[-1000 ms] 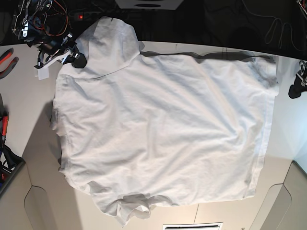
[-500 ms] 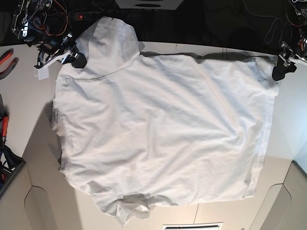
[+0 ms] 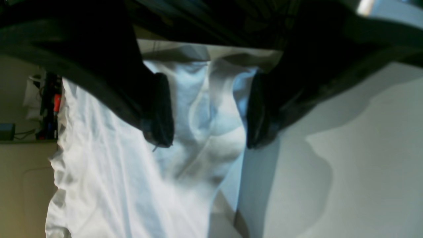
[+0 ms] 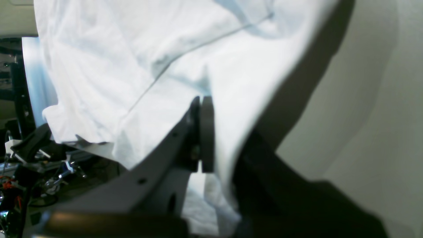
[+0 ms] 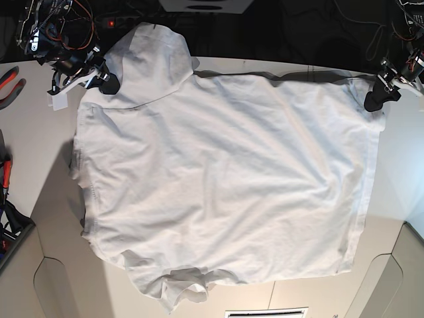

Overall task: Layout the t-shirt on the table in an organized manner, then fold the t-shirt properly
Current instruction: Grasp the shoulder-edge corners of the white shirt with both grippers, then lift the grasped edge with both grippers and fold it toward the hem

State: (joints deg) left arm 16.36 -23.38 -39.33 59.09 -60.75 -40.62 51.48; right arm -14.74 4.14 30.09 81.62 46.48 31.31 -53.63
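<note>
The white t-shirt point(image 5: 218, 179) lies spread and wrinkled over the table point(image 5: 40, 132). One sleeve point(image 5: 156, 59) reaches past the far edge and the other sleeve point(image 5: 185, 288) is bunched at the near edge. My right gripper point(image 5: 105, 81) is at the far left shoulder, shut on the shirt. In the right wrist view its jaws point(image 4: 200, 99) are pressed together with the t-shirt point(image 4: 132, 49) draped around them. My left gripper point(image 5: 379, 98) hangs over the far right corner. In the left wrist view it point(image 3: 210, 132) is open, and the t-shirt point(image 3: 109, 185) shows between its dark fingers point(image 3: 160, 112).
Red-handled pliers point(image 5: 10, 83) and more tools point(image 5: 5, 175) lie along the table's left edge. Wires and electronics point(image 5: 46, 26) sit behind the far left corner. The far edge of the table drops into a dark area point(image 5: 298, 33). Inset panels point(image 5: 66, 285) mark the near corners.
My left gripper has moved from the table's right edge up and inward to the shirt's far right corner, staying open. The right gripper and the shirt have not moved.
</note>
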